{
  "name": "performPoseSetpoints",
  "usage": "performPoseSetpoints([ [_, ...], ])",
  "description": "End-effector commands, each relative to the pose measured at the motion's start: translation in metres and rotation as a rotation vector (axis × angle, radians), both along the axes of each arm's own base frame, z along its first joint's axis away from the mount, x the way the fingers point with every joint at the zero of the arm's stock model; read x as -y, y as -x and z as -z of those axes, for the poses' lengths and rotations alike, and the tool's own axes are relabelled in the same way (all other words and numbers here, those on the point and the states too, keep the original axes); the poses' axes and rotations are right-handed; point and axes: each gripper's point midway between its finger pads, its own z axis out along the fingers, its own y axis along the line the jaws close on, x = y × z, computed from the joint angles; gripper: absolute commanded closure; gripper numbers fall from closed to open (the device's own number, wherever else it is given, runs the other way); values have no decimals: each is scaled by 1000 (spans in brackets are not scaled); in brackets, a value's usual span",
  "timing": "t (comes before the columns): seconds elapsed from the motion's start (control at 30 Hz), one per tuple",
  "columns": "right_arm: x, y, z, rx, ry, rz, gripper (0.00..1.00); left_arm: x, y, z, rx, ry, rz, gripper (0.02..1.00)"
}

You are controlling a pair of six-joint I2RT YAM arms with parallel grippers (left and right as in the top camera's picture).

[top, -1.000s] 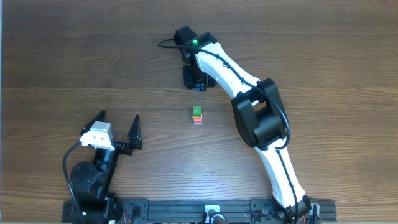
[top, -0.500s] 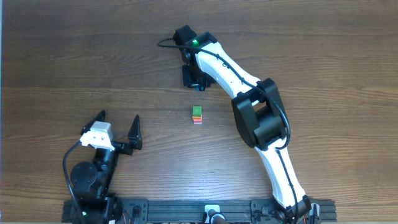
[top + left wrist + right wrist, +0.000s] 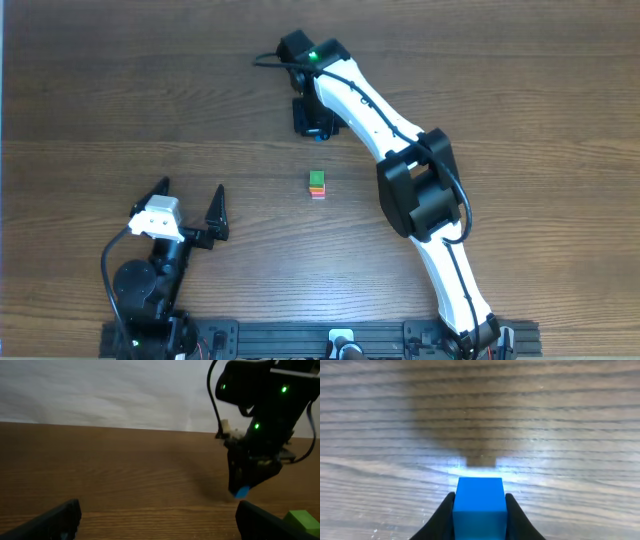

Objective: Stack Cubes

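Wood table (image 3: 80, 80). Lower left of the top view: left gripper (image 3: 191, 186), fingers spread wide, nothing between them. Centre of frame: small cube stack (image 3: 317, 187), green cube (image 3: 317, 178) on top. Upper middle: right gripper (image 3: 312, 126) pinching blue cube (image 3: 479, 502), apart from the stack
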Motion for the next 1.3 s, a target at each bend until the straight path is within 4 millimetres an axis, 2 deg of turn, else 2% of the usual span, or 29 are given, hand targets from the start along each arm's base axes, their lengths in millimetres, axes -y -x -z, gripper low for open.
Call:
performPoseSetpoints([
  [0.03, -5, -3, -57, 80, -34, -1, 989, 1, 0, 2, 1, -14, 4, 18],
  [0.3, 3, 19, -129, 167, -61, 18, 989, 1, 0, 2, 2, -14, 4, 18],
  [0.43, 8, 41, -161, 212, -30, 27, 989, 1, 0, 2, 2, -14, 4, 20],
  [0.5, 9, 61, -171, 195, -13, 31, 989, 1, 0, 2, 1, -14, 4, 20],
  [0.63, 8, 87, -169, 133, 15, 31, 989, 1, 0, 2, 2, -14, 4, 18],
  [0.77, 1, 107, -153, 76, 49, 30, 991, 1, 0, 2, 1, -14, 4, 18],
  [1.1, -6, 124, -112, -13, 38, 34, 991, 1, 0, 2, 2, -14, 4, 18],
  [1.3, -3, 129, -97, -28, 4, 49, 989, 1, 0, 2, 2, -14, 4, 18],
])
